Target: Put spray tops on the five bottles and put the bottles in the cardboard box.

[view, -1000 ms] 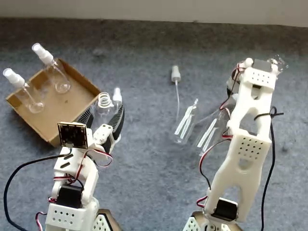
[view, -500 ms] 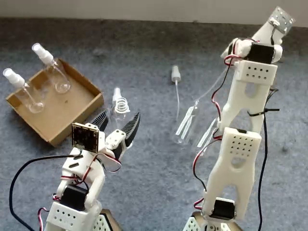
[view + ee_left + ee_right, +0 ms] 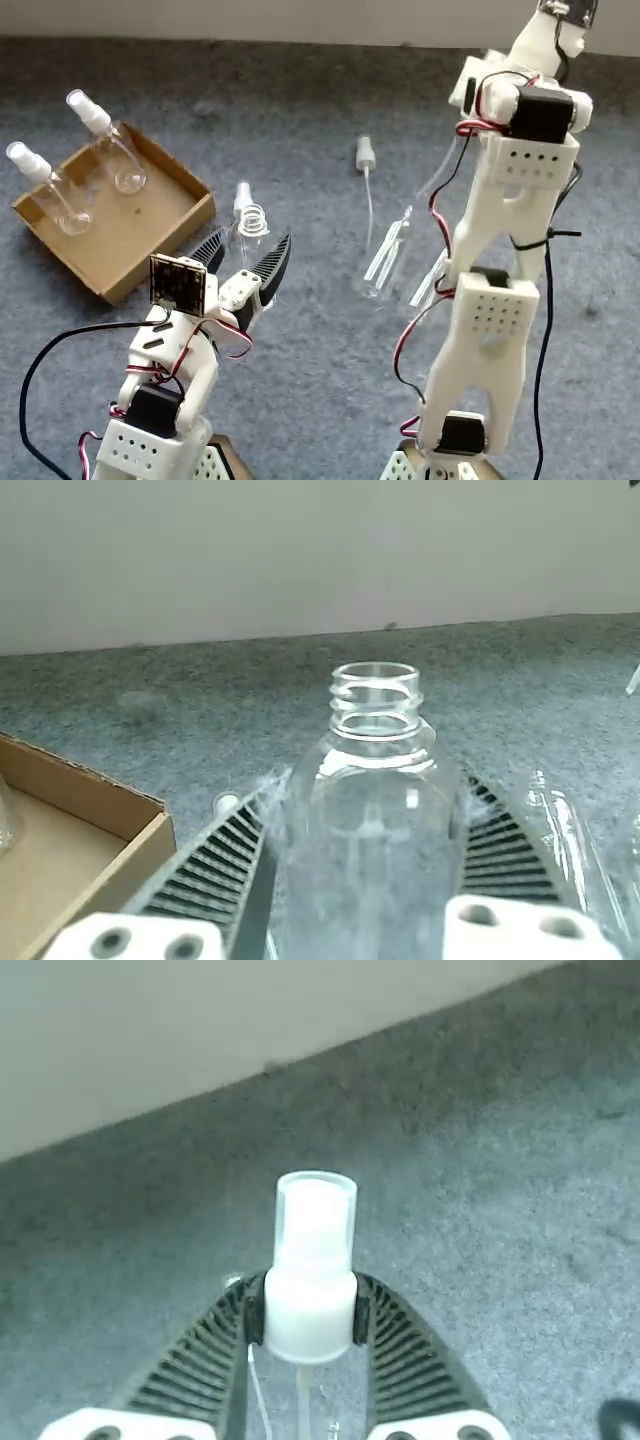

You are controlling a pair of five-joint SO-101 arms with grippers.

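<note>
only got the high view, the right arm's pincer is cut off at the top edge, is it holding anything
observer: yes, the right pincer is shut on a white spray top.
operator: how's it sitting in there
observer: upright, gripped at its wide collar, with its thin tube hanging down below.
operator: and the other arm, capped yet
observer: no, the bottle in the left pincer has a bare threaded neck.
</note>
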